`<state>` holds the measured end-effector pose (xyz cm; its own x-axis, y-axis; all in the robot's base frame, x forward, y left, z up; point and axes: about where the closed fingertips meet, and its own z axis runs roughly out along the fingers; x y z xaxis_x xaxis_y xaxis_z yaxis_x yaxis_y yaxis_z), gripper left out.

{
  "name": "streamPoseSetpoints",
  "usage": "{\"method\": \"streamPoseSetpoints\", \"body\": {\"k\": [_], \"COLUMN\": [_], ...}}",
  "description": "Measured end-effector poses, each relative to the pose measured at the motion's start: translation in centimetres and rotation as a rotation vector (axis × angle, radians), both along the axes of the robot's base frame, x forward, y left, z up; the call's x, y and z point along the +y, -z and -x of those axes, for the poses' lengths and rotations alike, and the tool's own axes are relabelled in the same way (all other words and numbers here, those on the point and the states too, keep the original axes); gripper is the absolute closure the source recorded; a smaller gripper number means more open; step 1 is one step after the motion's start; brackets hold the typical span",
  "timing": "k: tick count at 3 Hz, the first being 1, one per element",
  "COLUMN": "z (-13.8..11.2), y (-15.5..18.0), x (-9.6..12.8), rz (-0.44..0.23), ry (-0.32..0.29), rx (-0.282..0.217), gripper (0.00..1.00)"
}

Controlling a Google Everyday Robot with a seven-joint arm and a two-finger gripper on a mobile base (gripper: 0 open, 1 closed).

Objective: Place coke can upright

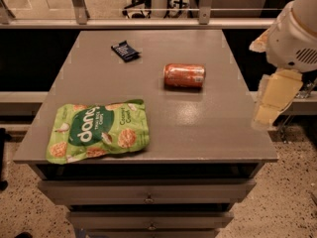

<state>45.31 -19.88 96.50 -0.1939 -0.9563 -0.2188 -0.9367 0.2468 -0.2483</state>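
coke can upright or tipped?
Tipped: coke can lies on its side on the table. The gripper hangs beyond the table's right edge, touching nothing.

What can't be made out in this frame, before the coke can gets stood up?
Camera view, the only one:
- Gripper, off the right edge of the table: the arm above it is cut off by the frame's right edge.
- Coke can, lying on its side: which end has the tab is too small to tell.
- Dark packet near the back: label too small to read.
- Drawers underneath: cut off by the bottom edge.
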Motion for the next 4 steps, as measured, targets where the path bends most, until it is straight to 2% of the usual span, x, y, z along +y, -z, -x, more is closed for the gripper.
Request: {"method": "streamPoseSetpoints", "body": {"k": [1,2,4], "z": [-3.3,-8.0,-15.9], "y": [2.0,3.8,5.2], "x": [2.9,5.3,7.0], "rz": [-0.015,-0.025,-0.057], "ry": [-0.040,-0.056,-0.013], "rx": [0.012,0.014,0.001], "gripper": [0.00,0.00,0.00]}}
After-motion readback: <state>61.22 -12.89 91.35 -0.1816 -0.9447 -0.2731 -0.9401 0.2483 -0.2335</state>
